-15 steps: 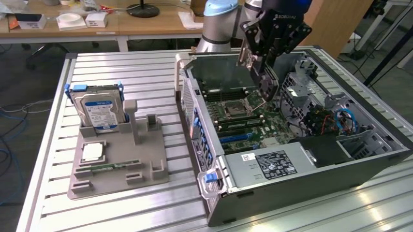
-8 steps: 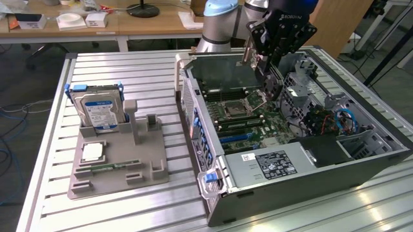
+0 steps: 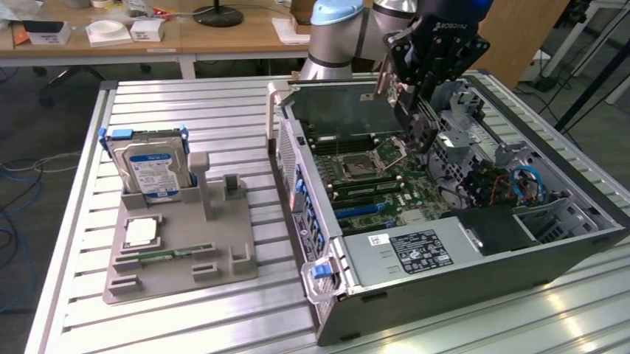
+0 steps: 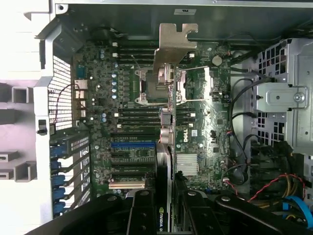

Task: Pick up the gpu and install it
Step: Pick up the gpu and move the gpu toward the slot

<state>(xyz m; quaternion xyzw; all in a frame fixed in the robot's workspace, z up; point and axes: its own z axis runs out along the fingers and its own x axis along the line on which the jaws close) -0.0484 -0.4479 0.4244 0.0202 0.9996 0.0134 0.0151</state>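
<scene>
Gripper (image 4: 165,203) is pinched narrow on the gpu (image 4: 173,46), which hangs edge-on over the motherboard (image 4: 98,122). Card's face is hidden and the fingers are mostly cut off.

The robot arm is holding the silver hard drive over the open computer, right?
Not quite. The end effector holds the gpu, a dark card, over the open computer, as the wrist view shows. The hard drive stands in the gray holder.

I log even overhead room light in the exterior view, soft glare on the metal table (image 3: 226,310), computer case (image 3: 473,284) shaded inside, wrist view dimmer, gpu (image 4: 172,49) bracket lit pale, gripper (image 4: 166,208) near black, stand (image 4: 19,122) washed out
</scene>
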